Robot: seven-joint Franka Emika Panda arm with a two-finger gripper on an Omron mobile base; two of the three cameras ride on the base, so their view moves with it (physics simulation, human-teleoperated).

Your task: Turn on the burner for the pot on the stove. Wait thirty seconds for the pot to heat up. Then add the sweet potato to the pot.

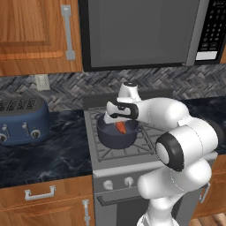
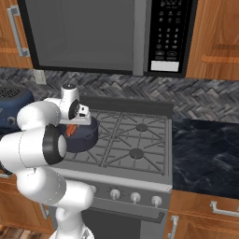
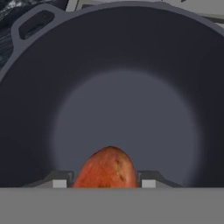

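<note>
Your gripper [image 3: 105,181] is clamped on the sweet potato [image 3: 106,168]: in the hand view the orange tuber sits between the two finger tips, its tapered end pointing down into the pot [image 3: 131,65]. From the left base view, the gripper [image 1: 120,125] hangs just over the pot's [image 1: 115,137] mouth, with the sweet potato [image 1: 121,128] at rim level; you cannot tell from this view whether it touches the inside. The right base view shows the sweet potato [image 2: 71,130] as an orange piece in the pot's mouth, plainly visible below the gripper.

The pot interior below the tuber is bare dark metal; one side handle shows at upper left of the hand view.

The pot stands on the front left grate of the stove [image 2: 135,154]. Knobs [image 2: 135,197] line the front panel. A blue toaster [image 1: 22,120] sits well left of the pot on the dark marbled counter [image 1: 53,154]. A microwave [image 1: 141,33] hangs above, wooden cabinets [image 1: 35,31] beside it, and a grey herringbone backsplash [image 2: 200,100] behind.
</note>
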